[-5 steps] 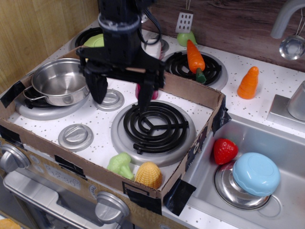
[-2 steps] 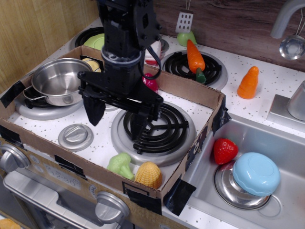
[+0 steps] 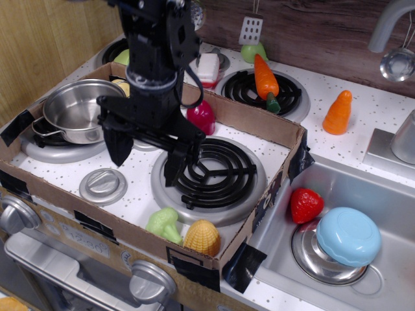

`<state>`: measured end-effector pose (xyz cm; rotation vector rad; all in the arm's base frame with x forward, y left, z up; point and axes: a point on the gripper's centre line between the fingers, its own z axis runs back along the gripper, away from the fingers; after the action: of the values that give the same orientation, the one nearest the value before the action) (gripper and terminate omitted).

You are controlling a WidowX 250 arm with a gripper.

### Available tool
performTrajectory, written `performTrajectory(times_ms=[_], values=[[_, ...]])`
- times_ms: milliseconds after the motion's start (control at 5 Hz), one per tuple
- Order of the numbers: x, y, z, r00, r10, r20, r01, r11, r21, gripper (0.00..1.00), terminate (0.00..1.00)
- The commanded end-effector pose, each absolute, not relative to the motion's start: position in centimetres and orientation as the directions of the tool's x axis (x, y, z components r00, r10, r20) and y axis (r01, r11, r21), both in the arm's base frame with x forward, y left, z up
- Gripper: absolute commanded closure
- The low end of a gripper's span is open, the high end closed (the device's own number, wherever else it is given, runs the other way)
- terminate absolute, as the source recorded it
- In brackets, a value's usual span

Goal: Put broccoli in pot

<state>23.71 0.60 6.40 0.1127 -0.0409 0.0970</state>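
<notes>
The broccoli (image 3: 163, 224), a small pale green lumpy toy, lies at the front edge of the stove next to the yellow corn (image 3: 201, 237). The pot (image 3: 81, 110), a shiny steel saucepan with a wire handle, stands on the left burner. My gripper (image 3: 146, 158) is open and empty, fingers pointing down. It hangs over the stove top between the pot and the black coil burner (image 3: 211, 170), above and behind the broccoli.
A cardboard wall (image 3: 262, 123) rings the stove top. A dark red toy (image 3: 201, 117) sits behind the gripper. A carrot (image 3: 265, 78) lies on the back burner, an orange toy (image 3: 339, 113) on the counter. A strawberry (image 3: 305, 204) and a blue-domed bowl (image 3: 345, 238) are in the sink.
My gripper has moved forward, down and slightly left, toward the front of the stove. It stays open. The dark red toy behind it is now less hidden.
</notes>
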Motion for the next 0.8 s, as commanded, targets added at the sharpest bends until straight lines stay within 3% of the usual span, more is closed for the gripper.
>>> performTrajectory(times_ms=[0, 400, 600], values=[[21.6, -0.2, 5.9, 0.981, 0.15, 0.121, -0.167, 0.976, 0.142, 0.0, 0.0], [21.5, -0.2, 4.9, 0.988, 0.105, 0.114, -0.121, 0.982, 0.146, 0.0, 0.0], [22.0, 0.1, 5.6, 0.991, 0.079, 0.109, -0.095, 0.984, 0.153, 0.0, 0.0]])
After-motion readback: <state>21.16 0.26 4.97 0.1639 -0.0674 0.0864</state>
